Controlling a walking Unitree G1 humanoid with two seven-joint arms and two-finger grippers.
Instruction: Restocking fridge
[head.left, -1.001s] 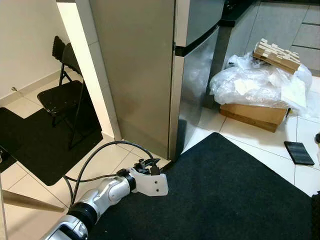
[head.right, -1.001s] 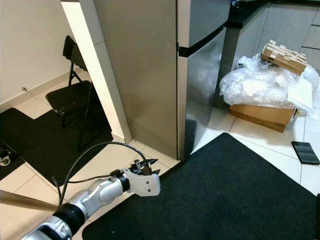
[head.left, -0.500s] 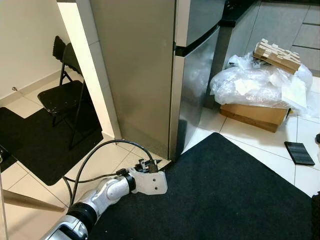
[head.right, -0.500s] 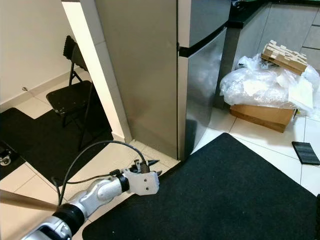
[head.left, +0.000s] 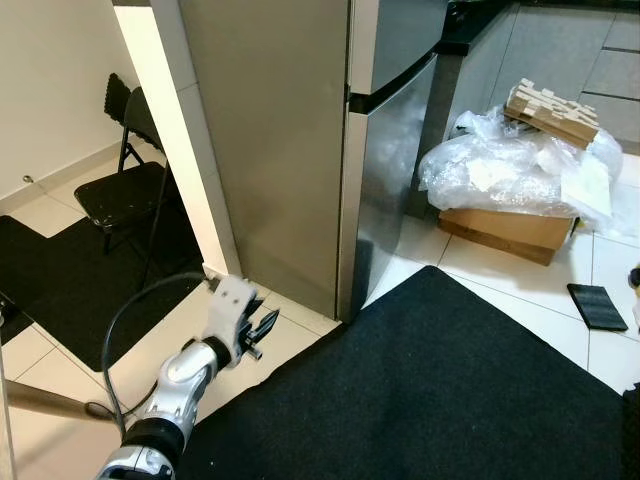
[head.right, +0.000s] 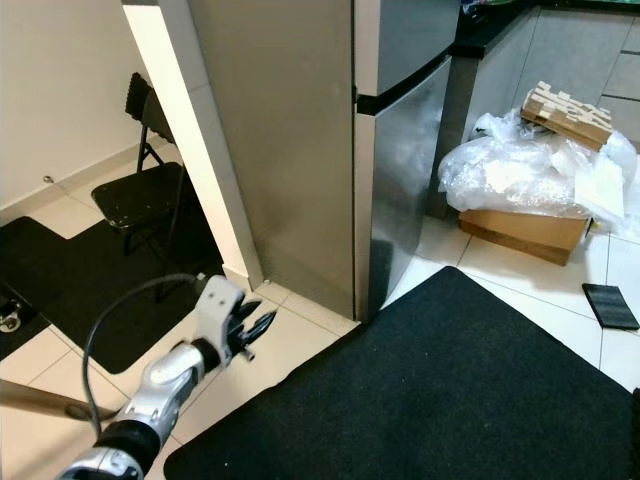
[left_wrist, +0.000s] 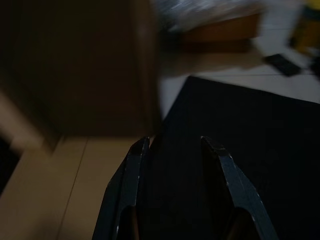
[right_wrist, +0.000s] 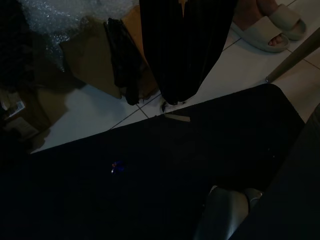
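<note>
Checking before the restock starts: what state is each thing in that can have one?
Fridge: both doors shut.
Left claw: open, empty, raised over the floor tiles near the fridge corner.
Chair: unfolded, seat bare.
Box: buried under plastic wrap.
Mat: lying flat.

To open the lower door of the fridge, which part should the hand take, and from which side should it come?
Grip the lower fridge door at its left vertical edge, coming from the front. No handle shows. The dark seam under the upper door meets that corner edge, so the opening side seems there. The left hand hangs low near it, fingers apart.
</note>
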